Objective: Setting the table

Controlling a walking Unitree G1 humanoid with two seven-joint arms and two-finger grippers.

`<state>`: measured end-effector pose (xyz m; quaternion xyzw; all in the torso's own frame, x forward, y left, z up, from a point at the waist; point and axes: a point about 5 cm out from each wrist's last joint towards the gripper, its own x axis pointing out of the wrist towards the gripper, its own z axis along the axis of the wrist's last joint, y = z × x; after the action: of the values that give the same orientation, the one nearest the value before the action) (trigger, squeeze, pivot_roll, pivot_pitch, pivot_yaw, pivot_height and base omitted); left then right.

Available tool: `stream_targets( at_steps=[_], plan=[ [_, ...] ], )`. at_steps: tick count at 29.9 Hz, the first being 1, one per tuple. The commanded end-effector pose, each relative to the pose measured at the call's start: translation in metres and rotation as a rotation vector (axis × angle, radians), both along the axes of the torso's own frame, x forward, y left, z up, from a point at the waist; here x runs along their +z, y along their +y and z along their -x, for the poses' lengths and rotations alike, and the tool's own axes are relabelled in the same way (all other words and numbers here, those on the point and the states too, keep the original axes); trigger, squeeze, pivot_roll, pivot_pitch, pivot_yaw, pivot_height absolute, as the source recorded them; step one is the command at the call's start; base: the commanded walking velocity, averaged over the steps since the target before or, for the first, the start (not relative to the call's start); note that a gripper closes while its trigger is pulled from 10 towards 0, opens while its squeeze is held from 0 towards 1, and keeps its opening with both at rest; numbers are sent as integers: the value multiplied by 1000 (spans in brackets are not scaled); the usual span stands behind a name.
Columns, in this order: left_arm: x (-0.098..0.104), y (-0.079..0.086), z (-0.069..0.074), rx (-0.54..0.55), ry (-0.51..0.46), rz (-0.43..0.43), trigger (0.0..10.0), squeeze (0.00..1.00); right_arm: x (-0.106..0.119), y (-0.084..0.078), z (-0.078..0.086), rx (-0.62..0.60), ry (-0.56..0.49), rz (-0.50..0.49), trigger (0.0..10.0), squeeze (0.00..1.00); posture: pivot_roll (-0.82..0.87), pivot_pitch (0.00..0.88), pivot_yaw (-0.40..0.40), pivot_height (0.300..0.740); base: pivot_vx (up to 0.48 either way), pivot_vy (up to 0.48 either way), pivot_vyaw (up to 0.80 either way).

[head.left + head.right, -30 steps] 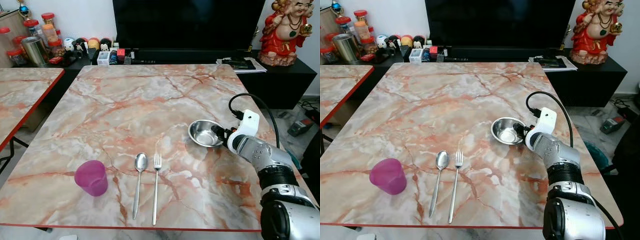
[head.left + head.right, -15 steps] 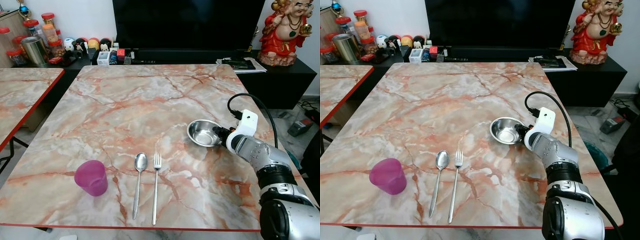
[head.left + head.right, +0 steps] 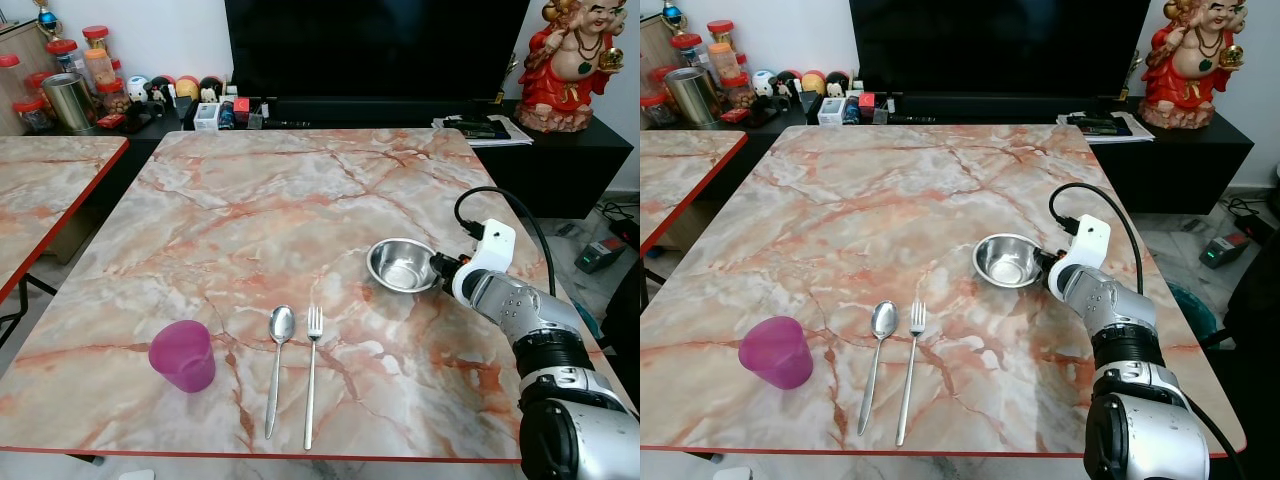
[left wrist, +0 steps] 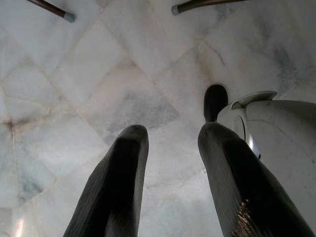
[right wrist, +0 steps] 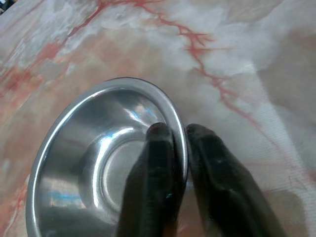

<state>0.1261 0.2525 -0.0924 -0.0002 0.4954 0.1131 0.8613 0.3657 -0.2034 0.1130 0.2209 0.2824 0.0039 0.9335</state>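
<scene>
A small steel bowl sits on the right half of the marble table. My right gripper is shut on the bowl's right rim, one finger inside and one outside. A spoon and a fork lie side by side near the front edge, handles toward me. Left of them stands a purple cup. My left gripper hangs open over the pale floor.
A black TV stand with jars, small toys and papers runs behind the table. A red figurine stands at the back right. A second marble table is on the left. A black cable loops above my right wrist.
The right gripper has slid the bowl a little to the left along the table. Spoon, fork and cup have stayed put.
</scene>
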Motion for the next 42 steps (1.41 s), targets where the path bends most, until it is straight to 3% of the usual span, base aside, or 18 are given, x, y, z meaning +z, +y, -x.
stream_targets(
  at_steps=[1, 12, 13, 14, 25, 34, 35, 36, 37, 42],
  plan=[
    [0, 3, 2, 12, 18, -6, 10000, 0, 3, 2, -2, 7, -5, -3, 0, 0, -11, 0, -10, 732, 0, 0, 0],
    [0, 3, 3, 2, 27, -15, 10000, 0, 15, 9, -7, -18, -83, -40, 0, 0, -11, 0, -5, 732, 0, 0, 0],
    [0, 3, 3, 1, 27, -16, 10000, 0, 16, 9, -7, -26, -91, -43, 4118, 0, -12, 0, -4, 732, 0, 0, 0],
    [0, 4, 3, -2, 28, -18, 10000, 0, 16, 10, -8, -30, -92, -44, 10000, 0, -13, 0, 0, 732, 0, 0, 0],
    [0, 5, 3, -11, 33, -34, 10000, 0, 41, 23, -17, -147, -284, -239, 10000, 0, -5, 0, 10, 732, 0, 0, 0],
    [0, 5, 2, -12, 33, -35, 10000, 0, 44, 32, -17, -146, -311, -262, 10000, 0, 0, 0, 8, 732, 0, 0, 0],
    [0, 5, 3, -12, 33, -35, 10000, 0, 45, 31, -17, -153, -323, -269, 4784, 0, -3, 0, 9, 732, 0, 0, 0],
    [0, 5, 3, -12, 33, -35, 10000, 0, 46, 30, -17, -158, -332, -273, 4784, 0, -2, 0, 10, 732, 0, 0, 0],
    [0, 5, 3, -13, 34, -35, 10000, 0, 47, 29, -17, -166, -344, -279, 0, 0, -1, 0, 8, 732, 0, 0, 0],
    [0, 5, 3, -15, 34, -37, 10000, 0, 58, 29, -18, -189, -420, -318, 0, 0, 3, 0, 9, 732, 0, 0, 0]
  ],
)
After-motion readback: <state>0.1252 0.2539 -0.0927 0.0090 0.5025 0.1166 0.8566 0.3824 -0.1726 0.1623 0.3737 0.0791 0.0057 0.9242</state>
